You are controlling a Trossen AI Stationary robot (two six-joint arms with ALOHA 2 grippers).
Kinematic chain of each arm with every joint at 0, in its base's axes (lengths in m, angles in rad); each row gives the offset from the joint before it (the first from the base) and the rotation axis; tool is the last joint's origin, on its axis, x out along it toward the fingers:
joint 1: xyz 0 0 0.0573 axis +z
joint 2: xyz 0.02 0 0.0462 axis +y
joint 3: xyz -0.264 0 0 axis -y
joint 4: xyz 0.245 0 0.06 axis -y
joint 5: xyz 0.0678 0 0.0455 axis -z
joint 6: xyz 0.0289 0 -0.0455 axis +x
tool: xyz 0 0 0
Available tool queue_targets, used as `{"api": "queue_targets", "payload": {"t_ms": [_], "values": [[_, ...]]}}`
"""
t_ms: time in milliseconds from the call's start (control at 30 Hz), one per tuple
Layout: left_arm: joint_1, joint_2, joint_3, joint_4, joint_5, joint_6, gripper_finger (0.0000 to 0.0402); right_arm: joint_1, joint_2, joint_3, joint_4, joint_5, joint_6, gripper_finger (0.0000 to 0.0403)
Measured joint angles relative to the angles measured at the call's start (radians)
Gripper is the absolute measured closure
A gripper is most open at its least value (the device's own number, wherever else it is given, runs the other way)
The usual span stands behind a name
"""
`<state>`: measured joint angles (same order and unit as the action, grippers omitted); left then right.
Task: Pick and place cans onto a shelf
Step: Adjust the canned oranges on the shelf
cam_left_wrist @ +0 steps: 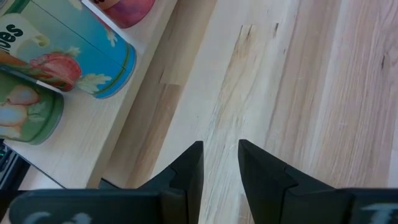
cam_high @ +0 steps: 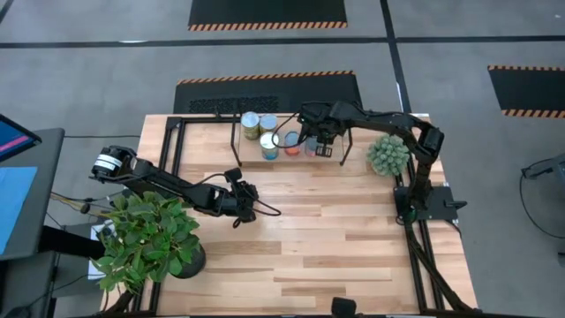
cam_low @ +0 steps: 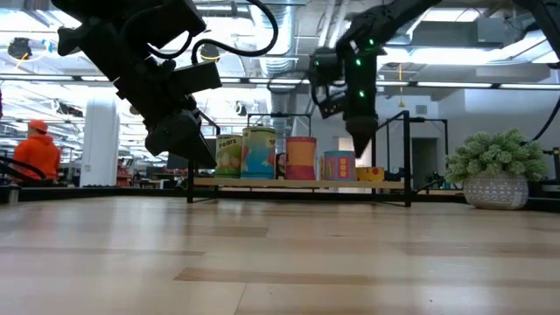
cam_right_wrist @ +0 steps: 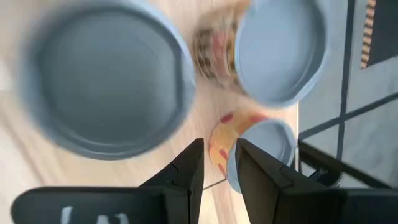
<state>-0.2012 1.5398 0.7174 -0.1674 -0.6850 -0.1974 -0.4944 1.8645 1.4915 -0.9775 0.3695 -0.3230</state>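
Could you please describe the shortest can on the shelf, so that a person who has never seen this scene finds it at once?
Find the shelf, the low wooden board on black legs at the table's far edge. A row of cans stands on it. In the low view, take the last can toward the white-potted plant: the yellow can, far shorter than its tall neighbours, almost below the right gripper.

You see the round silvery-blue can tops [cam_right_wrist: 106, 81] as blurs across much of the right wrist view. The green-labelled tin [cam_left_wrist: 25, 112] is cropped by the left wrist view's left edge, its lettering unreadable.
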Motion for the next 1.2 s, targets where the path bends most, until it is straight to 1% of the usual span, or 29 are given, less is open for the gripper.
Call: {"api": "queue_targets", "payload": {"t_ms": [100, 233, 433, 600, 733, 800, 833, 967, 1033, 1133, 1200], "values": [[0.0, 0.0, 0.0, 0.0, 0.0, 0.0, 0.0308, 0.026, 0.0, 0.068, -0.05, 0.0, 0.0, 0.0287], [0.0, 0.0, 0.0, -0.001, -0.001, 0.001, 0.0308, 0.065, 0.0, 0.186, -0.158, 0.002, 0.007, 0.0287], [0.0, 0.0, 0.0, -0.001, -0.001, 0.001, 0.0308, 0.137, 0.0, 0.409, -0.338, 0.079, 0.036, 0.0287], [0.0, 0.0, 0.0, -0.001, -0.001, 0.001, 0.0308, 0.216, -0.001, 0.59, -0.49, 0.078, 0.123, 0.0287], [0.0, 0.0, 0.0, -0.001, -0.002, 0.001, 0.0308, 0.293, -0.002, 0.688, -0.6, 0.072, 0.269, 0.0287], [0.0, 0.0, 0.0, -0.001, -0.002, 0.001, 0.0308, 0.336, -0.006, 0.699, -0.59, 0.047, 0.356, 0.0287], [0.0, 0.0, 0.0, -0.001, -0.002, 0.001, 0.0308, 0.356, -0.015, 0.697, -0.591, 0.017, 0.384, 0.0287], [0.0, 0.0, 0.0, -0.006, -0.002, 0.002, 0.0308, 0.455, -0.035, 0.699, -0.595, -0.134, 0.414, 0.0287], [0.0, 0.0, 0.0, -0.008, 0.001, 0.002, 0.0308, 0.511, -0.035, 0.695, -0.593, -0.183, 0.437, 0.0287], [0.0, 0.0, 0.0, -0.009, 0.017, 0.002, 0.0308, 0.601, -0.041, 0.697, -0.594, -0.215, 0.482, 0.0287], [0.0, 0.0, 0.0, -0.009, 0.018, 0.002, 0.0308, 0.665, -0.042, 0.697, -0.594, -0.218, 0.508, 0.0287]]}}
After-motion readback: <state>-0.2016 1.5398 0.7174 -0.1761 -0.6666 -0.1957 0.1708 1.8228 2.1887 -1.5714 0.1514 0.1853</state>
